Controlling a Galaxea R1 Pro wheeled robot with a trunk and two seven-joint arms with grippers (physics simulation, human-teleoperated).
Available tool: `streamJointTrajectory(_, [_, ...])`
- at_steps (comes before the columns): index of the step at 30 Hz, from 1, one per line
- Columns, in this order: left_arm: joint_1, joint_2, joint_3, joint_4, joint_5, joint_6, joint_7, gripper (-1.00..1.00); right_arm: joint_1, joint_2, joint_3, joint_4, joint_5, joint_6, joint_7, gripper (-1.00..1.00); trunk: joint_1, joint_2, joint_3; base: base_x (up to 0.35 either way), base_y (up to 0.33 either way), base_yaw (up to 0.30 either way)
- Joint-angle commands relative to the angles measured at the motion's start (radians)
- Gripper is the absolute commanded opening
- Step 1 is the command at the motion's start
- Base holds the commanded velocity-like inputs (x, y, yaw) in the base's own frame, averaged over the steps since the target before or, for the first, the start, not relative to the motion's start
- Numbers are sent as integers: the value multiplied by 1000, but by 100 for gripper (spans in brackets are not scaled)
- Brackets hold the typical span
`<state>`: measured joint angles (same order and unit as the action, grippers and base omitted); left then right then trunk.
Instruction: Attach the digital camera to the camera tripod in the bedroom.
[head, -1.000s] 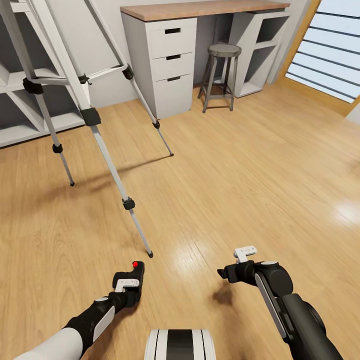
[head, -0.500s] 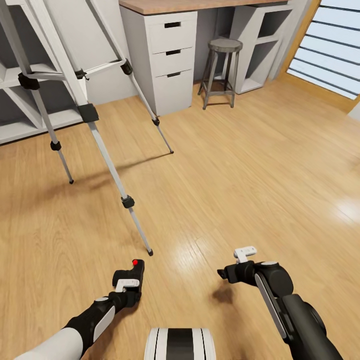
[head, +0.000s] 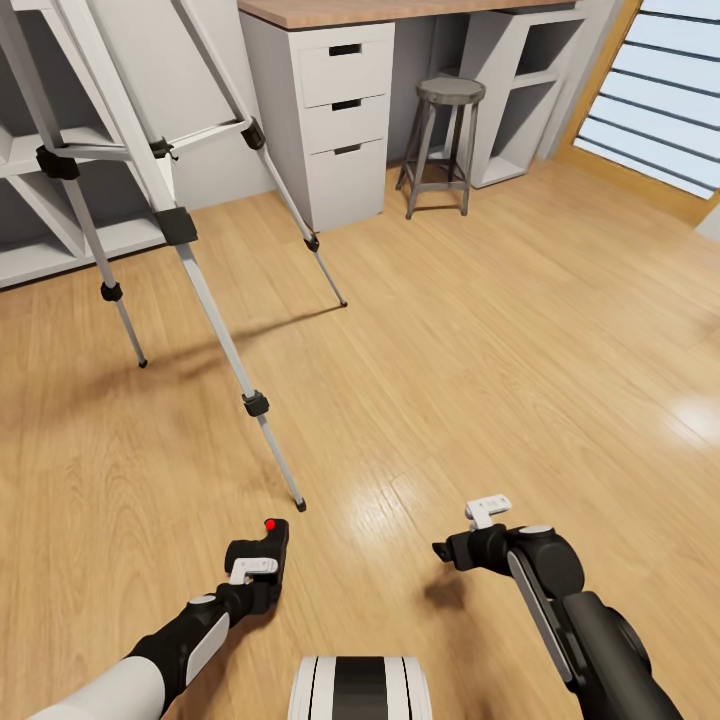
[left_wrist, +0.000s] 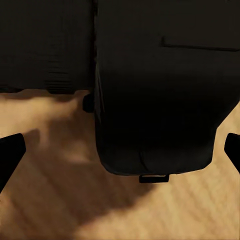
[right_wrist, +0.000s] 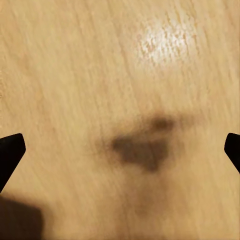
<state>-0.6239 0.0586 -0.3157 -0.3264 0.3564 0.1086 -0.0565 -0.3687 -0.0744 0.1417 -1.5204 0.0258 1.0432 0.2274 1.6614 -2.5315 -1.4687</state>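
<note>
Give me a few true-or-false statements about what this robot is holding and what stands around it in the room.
1. The left gripper holds the digital camera. True.
2. The right gripper carries a second camera. False: it is open and holds nothing, above bare wood floor.
3. The camera tripod lies flat on the floor. False: it stands on its spread legs.
4. A stool stands by the white drawers. True.
5. The camera is already mounted on the tripod. False: it is in the gripper, apart from the tripod.
</note>
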Motion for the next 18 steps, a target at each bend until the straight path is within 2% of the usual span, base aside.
streamJointTrajectory(1, [0, 1, -4, -2, 7, 5, -1, 100, -1, -1, 1, -1, 3, 4, 3, 100, 0, 0, -1, 0, 0, 0])
streamJointTrajectory(7, [0, 2, -3, -2, 7, 3, -1, 100, 1, -1, 4, -2, 3, 4, 3, 100, 0, 0, -1, 0, 0, 0])
streamJointTrajectory(8, [0, 2, -3, -2, 8, 3, -1, -100, 1, -1, 4, -2, 3, 4, 3, 100, 0, 0, -1, 0, 0, 0])
streamJointTrajectory(18, [0, 2, -5, -2, 6, 3, -4, -100, 4, -1, 6, -5, 3, 4, 2, 100, 0, 0, -1, 0, 0, 0])
